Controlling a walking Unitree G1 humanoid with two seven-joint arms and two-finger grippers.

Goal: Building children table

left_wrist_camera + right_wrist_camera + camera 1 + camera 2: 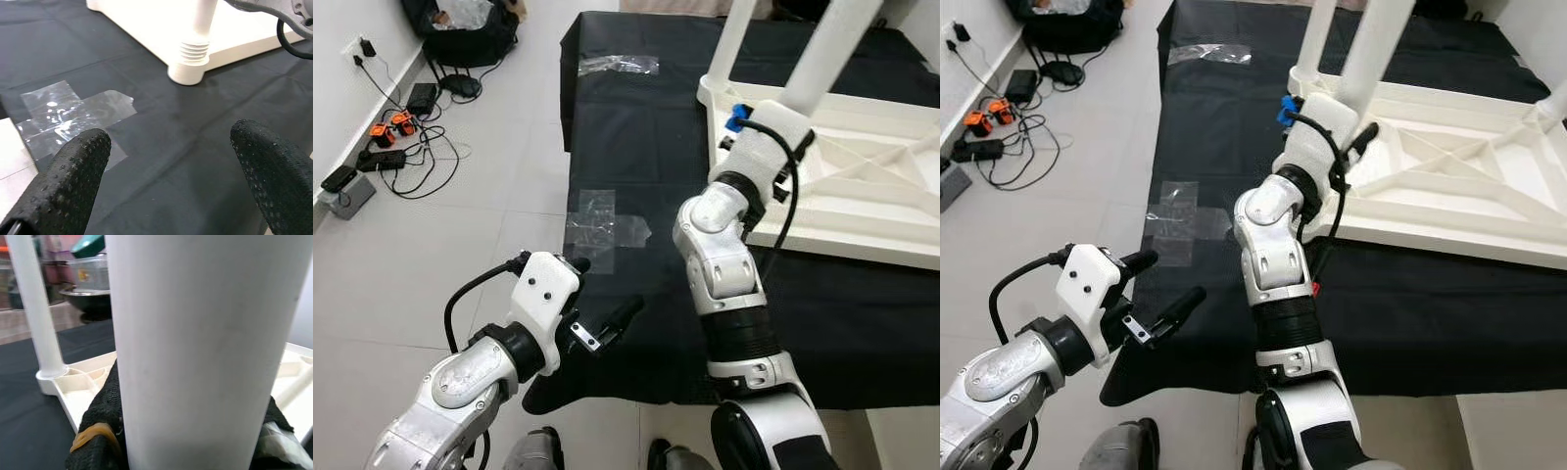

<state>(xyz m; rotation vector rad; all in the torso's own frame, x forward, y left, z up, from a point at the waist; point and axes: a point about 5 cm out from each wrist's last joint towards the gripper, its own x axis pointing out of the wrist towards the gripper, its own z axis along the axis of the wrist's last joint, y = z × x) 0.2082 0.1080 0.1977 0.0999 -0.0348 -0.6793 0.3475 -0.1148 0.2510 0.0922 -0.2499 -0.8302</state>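
Gripping smooth white table leg (205,347)

Both arms are clad in silver-white segmented shells with black joint rings. The left hand (599,311) has a white housing with two dark screws and pebbled black fingers (73,176). Black cables loop along each forearm; blue connector at right wrist.

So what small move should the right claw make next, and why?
Probably turn the white table leg further into its socket. The right claw is closed around that leg, which stands upright on the upturned tabletop. The left claw is open above the black cloth.
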